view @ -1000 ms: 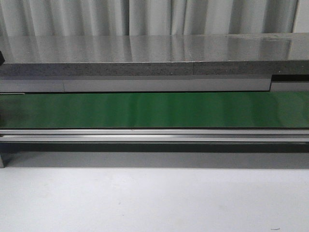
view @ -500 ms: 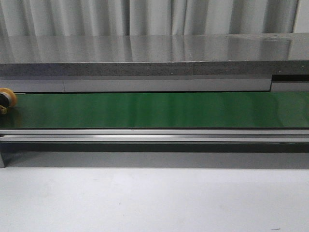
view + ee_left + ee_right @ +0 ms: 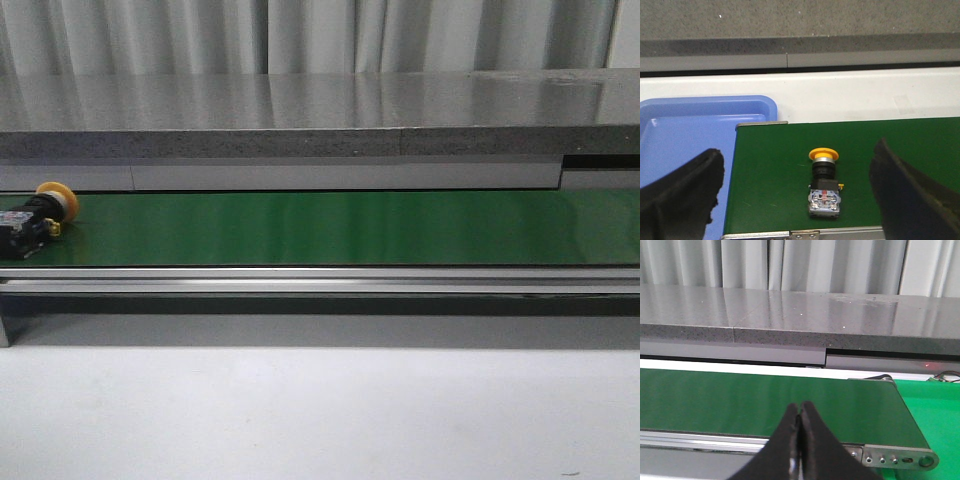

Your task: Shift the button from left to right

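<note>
The button lies on its side at the far left end of the green belt, about nine o'clock in the front view, its yellow cap toward the grey ledge. My left claw is spread wide above it, fingers clear on both sides, a blue tray beside the belt's end. My right claw is clenched empty in front of the belt's right end
</note>
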Motion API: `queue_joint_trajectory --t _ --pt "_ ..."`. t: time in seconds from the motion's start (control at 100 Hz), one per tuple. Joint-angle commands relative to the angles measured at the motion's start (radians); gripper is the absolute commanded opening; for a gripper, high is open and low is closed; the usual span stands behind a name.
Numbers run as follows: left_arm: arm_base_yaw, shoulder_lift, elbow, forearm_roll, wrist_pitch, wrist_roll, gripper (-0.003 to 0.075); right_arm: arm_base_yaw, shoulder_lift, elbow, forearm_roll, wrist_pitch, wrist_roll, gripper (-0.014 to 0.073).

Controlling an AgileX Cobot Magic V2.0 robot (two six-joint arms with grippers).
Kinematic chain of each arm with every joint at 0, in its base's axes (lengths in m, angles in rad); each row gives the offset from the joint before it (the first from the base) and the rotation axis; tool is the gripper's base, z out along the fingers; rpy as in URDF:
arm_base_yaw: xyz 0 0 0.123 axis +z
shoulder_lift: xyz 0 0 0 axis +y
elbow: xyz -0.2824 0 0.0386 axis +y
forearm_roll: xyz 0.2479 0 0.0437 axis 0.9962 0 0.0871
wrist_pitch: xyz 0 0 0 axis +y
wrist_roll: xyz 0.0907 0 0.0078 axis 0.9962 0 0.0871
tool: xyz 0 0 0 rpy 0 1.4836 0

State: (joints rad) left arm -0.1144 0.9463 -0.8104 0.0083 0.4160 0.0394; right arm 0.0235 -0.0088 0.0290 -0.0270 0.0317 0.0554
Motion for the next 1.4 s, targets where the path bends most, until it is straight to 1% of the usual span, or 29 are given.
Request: queue_joint_trajectory --t 0.0,0.11,0.2,0.32,0.49,0.62,0.88,0.93,1.02,1.31,1.39 --pt "-0.009 -0.107 0.068 -0.008 -0.161 -0.006 0.0569 0.001 -0.017 0.001 0.002 -0.087 0.001 -0.0067" --pt "-0.009 -0.237 0.197 -0.050 -0.241 -0.007 0.0569 0.001 -0.017 0.001 0.002 -0.087 0.001 -0.0067" --pt "-0.009 -0.351 0.279 -0.073 -0.279 -0.007 0.0569 0.001 -0.017 0.001 0.002 -0.087 0.001 -0.0067" --pt "-0.009 -0.493 0.378 -0.073 -0.295 -0.007 0.0569 0.001 -0.017 0.001 0.002 -0.087 0.001 -0.0067" --pt "-0.009 -0.653 0.451 -0.073 -0.308 -0.007 0.0569 0.001 -0.017 0.001 0.002 -0.087 0.001 -0.0067" --pt "-0.009 -0.697 0.472 -0.073 -0.323 -0.007 0.0569 0.001 -0.017 0.001 0.002 -0.087 0.001 -0.0067" --pt "-0.009 -0.697 0.487 -0.073 -0.315 -0.007 0.0561 0.001 -0.017 0.001 0.002 -0.087 0.001 -0.0067" --pt "-0.009 -0.697 0.492 -0.073 -0.315 -0.007 0.0533 0.001 -0.017 0.001 0.002 -0.087 0.001 -0.0067" --pt "-0.009 -0.697 0.501 -0.073 -0.315 -0.007 0.0439 0.001 -0.017 0.001 0.002 -0.087 0.001 -0.0067" --pt "-0.009 -0.697 0.520 -0.073 -0.317 -0.007 0.0016 0.001 -0.017 0.001 0.002 -0.087 0.001 -0.0067" --pt "-0.009 -0.697 0.520 -0.073 -0.317 -0.007 0.0005 0.001 -0.017 0.001 0.002 -0.087 0.001 -0.0067"
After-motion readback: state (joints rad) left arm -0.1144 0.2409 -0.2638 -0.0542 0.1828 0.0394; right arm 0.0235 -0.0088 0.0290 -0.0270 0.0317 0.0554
